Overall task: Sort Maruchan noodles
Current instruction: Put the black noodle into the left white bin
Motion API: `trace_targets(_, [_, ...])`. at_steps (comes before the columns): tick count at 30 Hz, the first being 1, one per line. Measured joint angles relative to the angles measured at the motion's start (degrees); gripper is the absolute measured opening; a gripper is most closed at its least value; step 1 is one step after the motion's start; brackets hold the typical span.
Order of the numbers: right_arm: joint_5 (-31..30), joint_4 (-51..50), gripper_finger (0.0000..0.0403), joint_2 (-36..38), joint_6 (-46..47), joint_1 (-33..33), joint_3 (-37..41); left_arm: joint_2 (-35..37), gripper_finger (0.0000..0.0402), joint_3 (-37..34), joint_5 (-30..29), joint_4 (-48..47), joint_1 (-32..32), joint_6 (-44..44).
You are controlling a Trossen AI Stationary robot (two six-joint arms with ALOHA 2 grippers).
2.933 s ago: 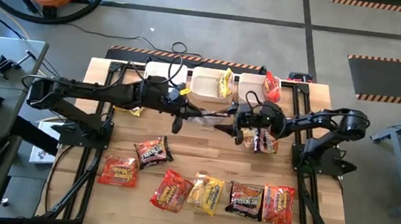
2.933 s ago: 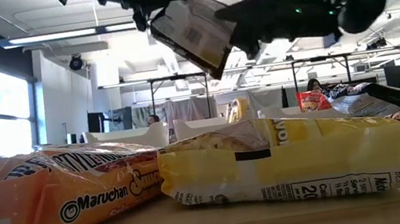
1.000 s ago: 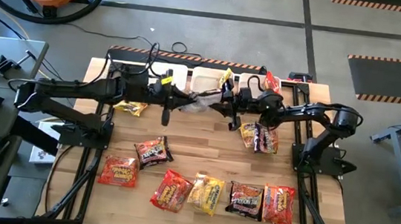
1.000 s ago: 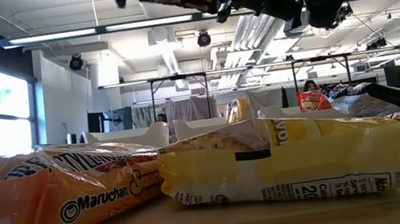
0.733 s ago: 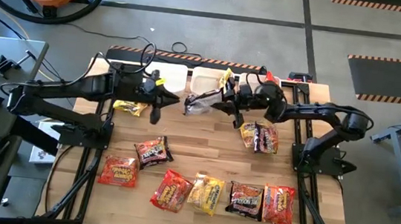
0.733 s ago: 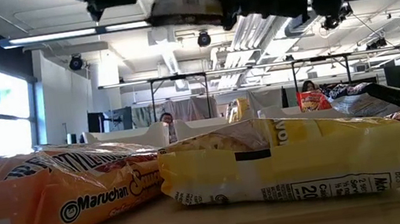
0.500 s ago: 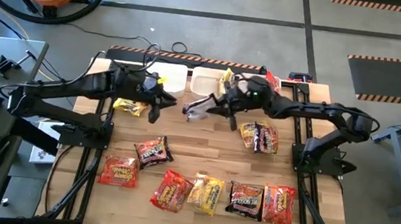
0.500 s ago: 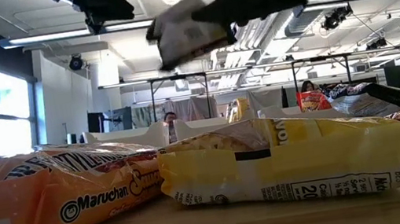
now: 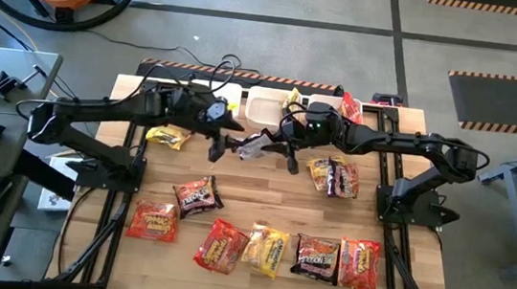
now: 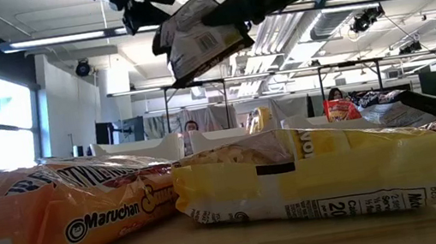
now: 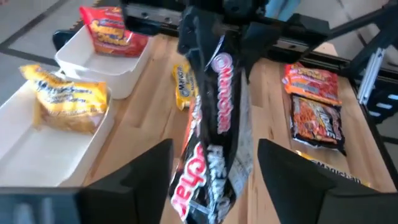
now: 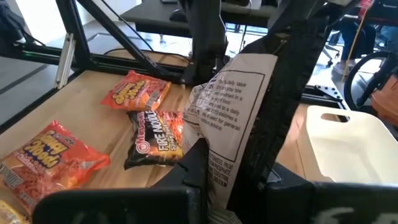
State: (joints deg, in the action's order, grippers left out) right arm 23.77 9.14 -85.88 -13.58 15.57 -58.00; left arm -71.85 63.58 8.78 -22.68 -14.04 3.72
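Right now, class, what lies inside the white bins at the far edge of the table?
The middle bin holds a yellow packet; the right bin holds a red packet. The left bin is partly covered by the left arm, so its contents cannot be seen.

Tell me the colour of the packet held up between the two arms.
Dark brown packet with red-and-white lettering; left wrist view shows it best.
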Motion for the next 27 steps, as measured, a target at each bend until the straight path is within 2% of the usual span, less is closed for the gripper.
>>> trace_targets(6, [0.2,1.1,0.0037,0.0,-0.5,0.0,0.0,-4.6,0.0246,0.8,2.4,-0.2,0.3,-0.9])
trace_targets(17, [0.2,1.8,0.0036,0.0,-0.9,0.0,0.0,-9.2,0.0236,0.8,4.2,2.9,0.9,-7.3])
trace_targets(21, [0.2,2.0,0.0036,0.0,-1.1,0.0,0.0,-9.2,0.0198,0.8,4.3,3.7,0.8,-7.0])
trace_targets(27, [-0.3,2.3,0.0044,0.0,-1.4,-0.2,0.0,-9.2,0.0095,0.8,4.6,3.7,-0.7,-7.3])
